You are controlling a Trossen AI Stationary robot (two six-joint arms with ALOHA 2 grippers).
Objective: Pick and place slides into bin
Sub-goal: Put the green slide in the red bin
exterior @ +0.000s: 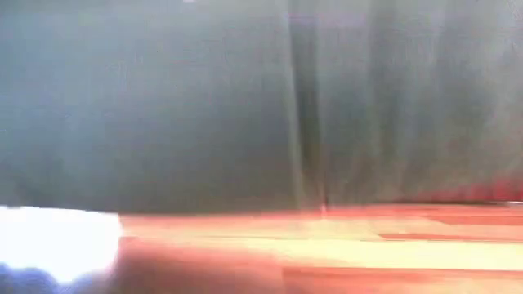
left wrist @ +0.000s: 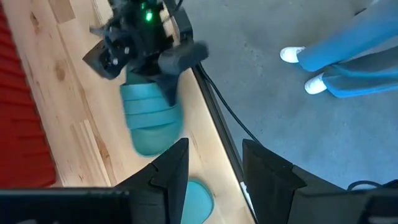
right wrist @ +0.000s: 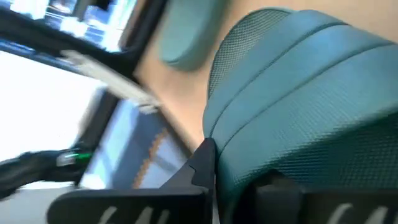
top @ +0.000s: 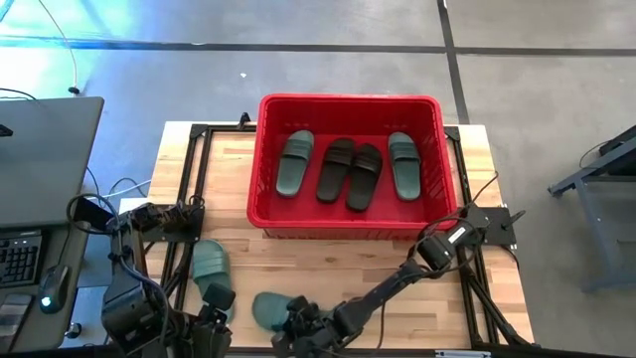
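Note:
The red bin stands at the table's far middle and holds two green and two black slides. Two more green slides are at the near left. One lies flat on the wood. My right gripper is on the other green slide, which also shows in the left wrist view and fills the right wrist view. My left gripper is open and empty high above the first slide, whose end shows between its fingers. My right gripper is shut on the green slide at its wide ribbed strap. One finger lies against the strap's side; the other is mostly hidden under the strap. It comes slanting down from the table's right. I cannot tell whether the sole rests on the table.
A black frame rail runs along the table's near edge. A person's legs in blue with white shoes stand on the floor beyond it. A desk with a keyboard is left of the table. The low view is blocked by something close and blurred.

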